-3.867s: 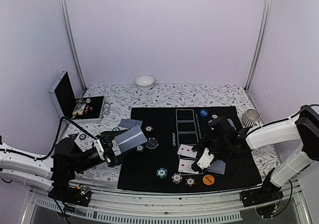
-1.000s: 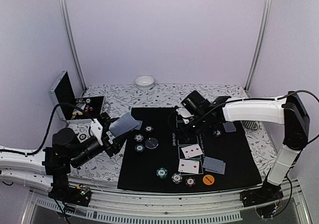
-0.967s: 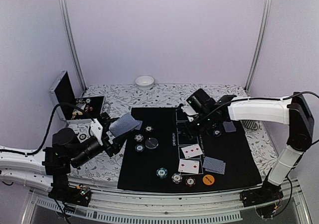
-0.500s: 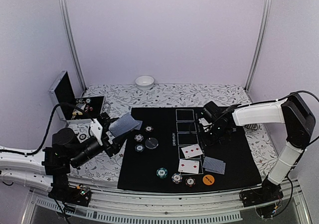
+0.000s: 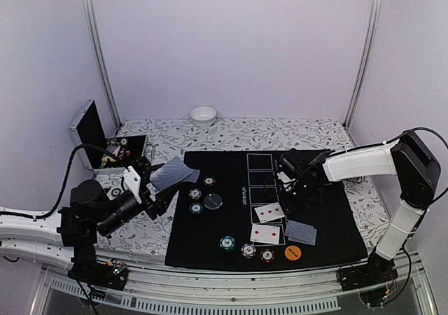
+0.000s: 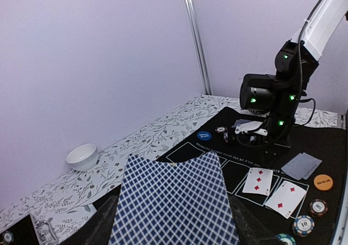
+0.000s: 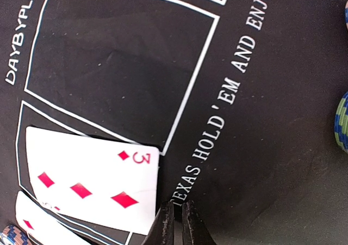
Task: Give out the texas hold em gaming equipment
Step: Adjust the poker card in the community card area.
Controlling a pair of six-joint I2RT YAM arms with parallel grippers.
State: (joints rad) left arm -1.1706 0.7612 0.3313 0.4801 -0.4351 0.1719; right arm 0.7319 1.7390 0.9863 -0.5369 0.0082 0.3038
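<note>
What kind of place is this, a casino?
Probably a robot test booth, not a card room: plain lilac walls with metal frame posts, a left arm and right arm mounted at the table's near edge, and a Texas Hold'em mat over a floral tablecloth.

my left jaws are almost wholly hidden behind the deck of cards point(image 6: 174, 201) they grip. in the left wrist view the deck's lower edge runs off the bottom. a chip point(image 6: 286, 239) at that same edge is cut in half. from above, what lies in the open case point(image 5: 89, 127) on the desk is too small to tell. of my right jaws only the fingertips point(image 7: 165, 223) show, nearly touching, the rest below the picture's edge; from above the wrist covers them. in the right wrist view a second face-up card point(image 7: 33, 216) and a striped chip point(image 7: 343, 122) are clipped by the edges.
</note>
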